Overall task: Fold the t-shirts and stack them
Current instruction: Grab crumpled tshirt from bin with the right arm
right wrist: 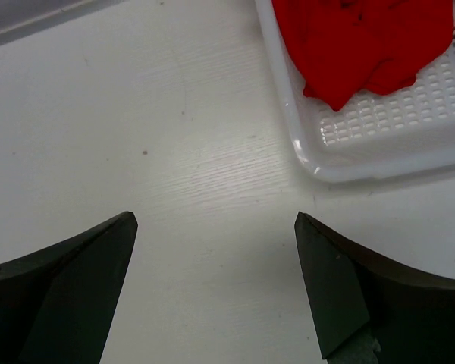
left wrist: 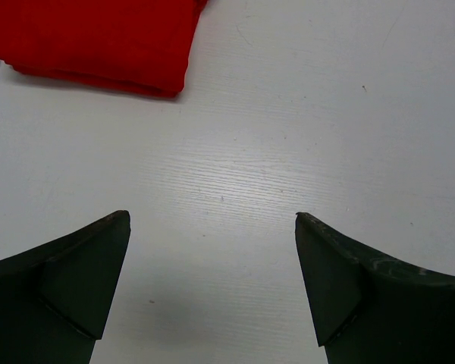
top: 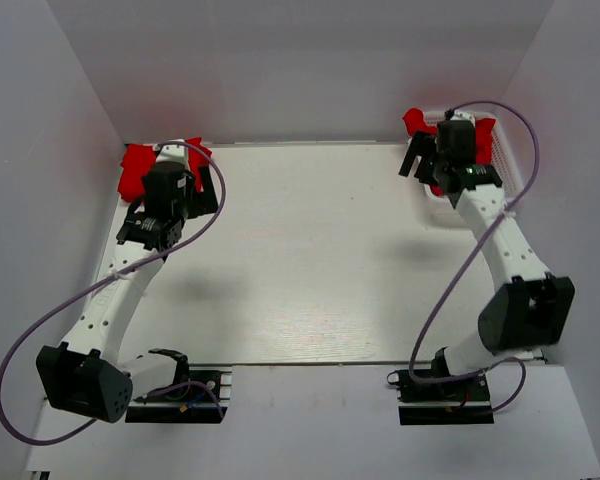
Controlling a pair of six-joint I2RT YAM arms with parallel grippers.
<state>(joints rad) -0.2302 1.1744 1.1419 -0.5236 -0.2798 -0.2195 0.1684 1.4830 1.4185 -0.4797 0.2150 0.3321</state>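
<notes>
While both arms reach toward the far edge of the desk (top: pixel 310 250), neither one holds anything; the left pincer (left wrist: pixel 212 218) stands wide open over bare wood, and the right pincer (right wrist: pixel 216 217) is spread just as wide, also with nothing between its jaws. A folded t-shirt (left wrist: pixel 98 42) lies flat in the far left corner, just beyond the left pincer and a little to its left, its long folded edge running left to right across the wrist view; it looks finished and placed as the base of the stack. A crumpled t-shirt (right wrist: pixel 364 42) sits heaped in the white mesh basket (right wrist: pixel 379 163) in the far right corner; it is bunched, so no long axis can be read from it. From the right pincer this heap lies ahead and to the right, just past the basket's near rim, with a loose point of cloth hanging toward the pincer; the right arm is plainly the nearer one, the left being well apart across the desk. By my judgement the coming move is for the right arm to cross that rim, come down on the cloth and draw it onto the open middle for folding.
</notes>
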